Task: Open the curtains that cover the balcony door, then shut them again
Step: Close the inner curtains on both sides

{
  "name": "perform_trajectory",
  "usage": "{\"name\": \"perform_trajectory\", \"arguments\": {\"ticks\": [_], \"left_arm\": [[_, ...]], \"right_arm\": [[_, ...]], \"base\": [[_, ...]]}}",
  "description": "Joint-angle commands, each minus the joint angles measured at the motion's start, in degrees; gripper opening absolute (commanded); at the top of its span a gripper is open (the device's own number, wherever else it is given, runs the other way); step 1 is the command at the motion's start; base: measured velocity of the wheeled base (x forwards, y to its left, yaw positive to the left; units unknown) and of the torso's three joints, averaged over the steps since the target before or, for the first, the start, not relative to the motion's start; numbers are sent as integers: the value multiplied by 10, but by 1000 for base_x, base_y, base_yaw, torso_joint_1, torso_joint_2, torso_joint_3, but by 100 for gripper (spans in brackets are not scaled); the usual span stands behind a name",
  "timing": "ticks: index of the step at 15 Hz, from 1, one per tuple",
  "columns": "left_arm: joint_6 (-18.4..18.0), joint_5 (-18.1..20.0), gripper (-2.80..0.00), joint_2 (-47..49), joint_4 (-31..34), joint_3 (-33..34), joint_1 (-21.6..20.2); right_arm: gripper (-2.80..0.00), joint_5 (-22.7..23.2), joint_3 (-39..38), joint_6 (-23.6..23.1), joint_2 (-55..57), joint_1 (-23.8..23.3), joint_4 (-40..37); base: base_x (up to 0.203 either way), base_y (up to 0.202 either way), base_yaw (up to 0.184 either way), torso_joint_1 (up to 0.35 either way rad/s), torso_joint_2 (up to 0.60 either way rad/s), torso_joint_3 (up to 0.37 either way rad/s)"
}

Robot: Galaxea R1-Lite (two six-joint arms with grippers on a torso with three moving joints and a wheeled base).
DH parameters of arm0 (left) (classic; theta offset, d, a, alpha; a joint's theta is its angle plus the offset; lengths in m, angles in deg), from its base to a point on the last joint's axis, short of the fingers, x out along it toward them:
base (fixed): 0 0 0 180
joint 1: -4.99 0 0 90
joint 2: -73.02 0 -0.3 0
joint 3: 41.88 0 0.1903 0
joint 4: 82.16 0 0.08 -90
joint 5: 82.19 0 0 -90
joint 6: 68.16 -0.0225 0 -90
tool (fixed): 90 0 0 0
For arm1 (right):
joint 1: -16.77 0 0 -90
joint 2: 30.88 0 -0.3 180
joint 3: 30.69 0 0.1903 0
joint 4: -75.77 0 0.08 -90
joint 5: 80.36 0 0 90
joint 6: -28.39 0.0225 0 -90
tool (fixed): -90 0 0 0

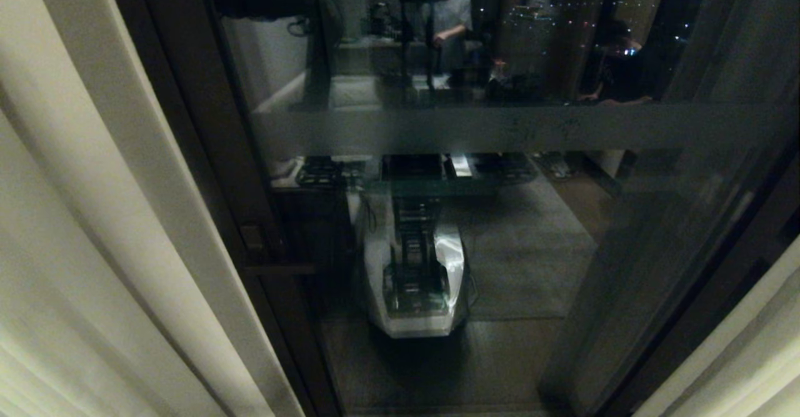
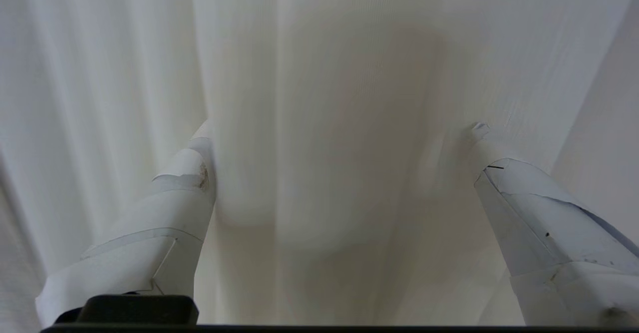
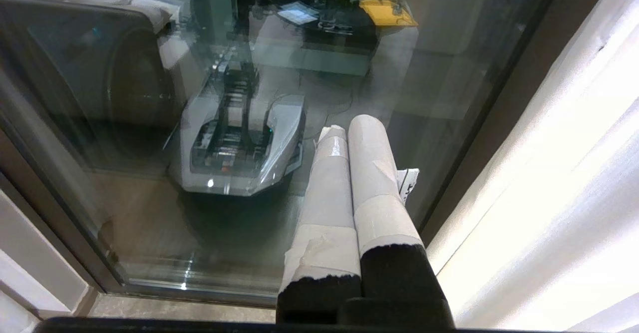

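Nothing legible here: no text, label, brand, number or sign can be read on anything in the head view or either wrist view.

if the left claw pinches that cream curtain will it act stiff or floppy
Probably floppy: the curtain hangs in soft pleats and bulges between the open left claw. Its fine, smooth weave might slip from the pads. Pushed sideways, it would likely bunch rather than slide as a sheet.
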Motion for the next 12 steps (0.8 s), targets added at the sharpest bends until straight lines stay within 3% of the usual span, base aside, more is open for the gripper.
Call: {"name": "perform_trajectory", "arguments": {"ticks": [1, 5, 6, 7, 12], "left_arm": [[9, 3, 0, 23, -1, -5, -1], [12, 6, 0, 43, -2, -20, 1], [12, 10, -151, 43, -1, -19, 1], [12, 14, -280, 43, -2, -17, 1], [11, 15, -280, 40, -2, -17, 4]], "right_arm": [[-280, 0, 0, -1, 1, 0, 0], [-280, 0, 0, -1, 1, 0, 0], [-280, 0, 0, -1, 1, 0, 0], [-280, 0, 0, -1, 1, 0, 0], [-280, 0, 0, -1, 1, 0, 0]], "base": [[0, 0, 0, 0, 0, 0], [0, 0, 0, 0, 0, 0], [0, 0, 0, 0, 0, 0], [0, 0, 0, 0, 0, 0], [0, 0, 0, 0, 0, 0]]}}
